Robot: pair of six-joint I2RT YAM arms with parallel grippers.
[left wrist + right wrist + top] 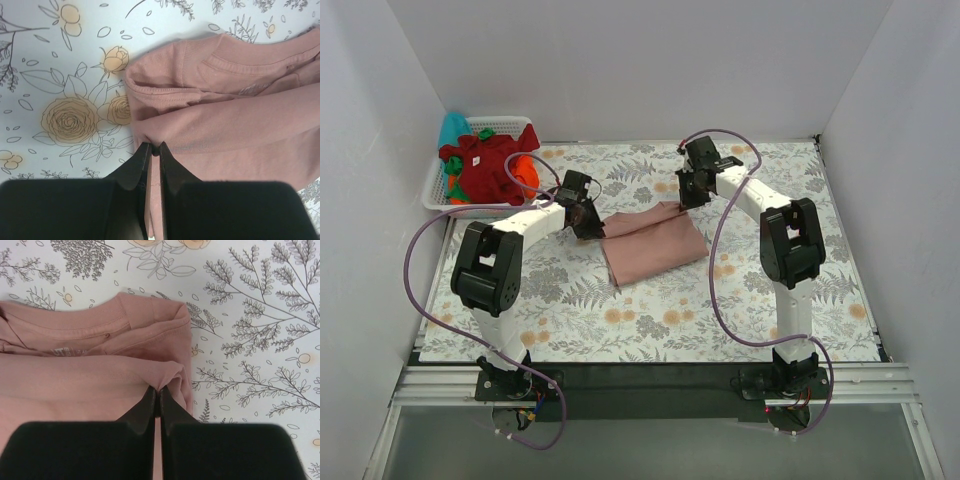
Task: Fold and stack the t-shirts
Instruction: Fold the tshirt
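A dusty-pink t-shirt (650, 242) lies partly folded in the middle of the floral cloth. My left gripper (588, 222) is shut on its left edge; the pinched fabric (210, 135) shows in the left wrist view, collar beyond it. My right gripper (688, 192) is shut on its far right corner; the pinched fold (90, 385) shows in the right wrist view, with the collar and some print text above. A dark red tee (485, 165), an orange one (523, 170) and a teal one (453, 128) are piled in the basket.
A white slatted basket (510, 125) stands at the back left corner of the floral table cloth (650, 320). White walls close in the back and both sides. Purple cables loop off both arms.
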